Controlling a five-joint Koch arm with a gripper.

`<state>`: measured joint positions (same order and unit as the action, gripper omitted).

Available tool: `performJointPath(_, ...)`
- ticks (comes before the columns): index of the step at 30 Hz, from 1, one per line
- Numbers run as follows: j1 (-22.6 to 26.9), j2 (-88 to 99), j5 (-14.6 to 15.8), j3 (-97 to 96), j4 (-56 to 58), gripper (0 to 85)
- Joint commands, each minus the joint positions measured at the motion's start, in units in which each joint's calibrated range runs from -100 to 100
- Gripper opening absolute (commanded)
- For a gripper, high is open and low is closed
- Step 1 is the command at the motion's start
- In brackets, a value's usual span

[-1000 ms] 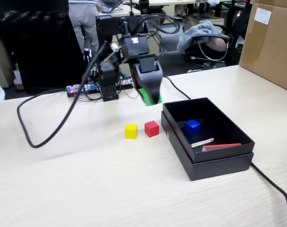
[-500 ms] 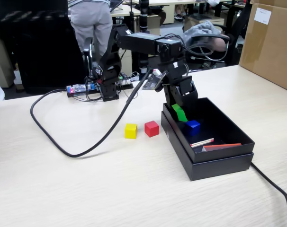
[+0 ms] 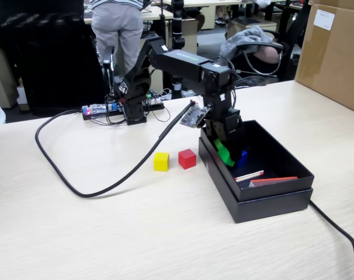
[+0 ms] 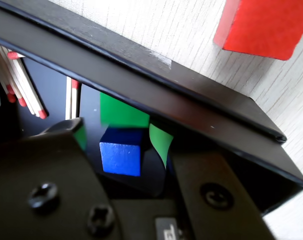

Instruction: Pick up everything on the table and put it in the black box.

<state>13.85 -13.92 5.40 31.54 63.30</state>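
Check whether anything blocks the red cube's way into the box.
Nothing lies on the table between the red cube and the box; only the box wall facing it must be cleared. The gripper is down inside the box, by the blue cube.

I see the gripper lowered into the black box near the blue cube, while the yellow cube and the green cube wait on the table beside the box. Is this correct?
Not quite. The cubes waiting on the table are the yellow cube and the red cube, as the fixed view shows. The green cube is already inside the black box, next to the blue cube, where the gripper is lowered; the wrist view shows this.
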Motion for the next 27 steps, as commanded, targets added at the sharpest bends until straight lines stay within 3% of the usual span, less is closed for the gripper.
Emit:
performJointPath(1,-0.2,1.1,0.0,2.6,2.8,40.8)
performJointPath(3,-0.3,1.8,0.0,2.6,2.8,45.6)
performJointPath(18,-3.9,34.1,-0.1,-2.7,2.7,45.7)
performJointPath(27,-8.4,55.3,0.2,-29.5,2.7,48.9)
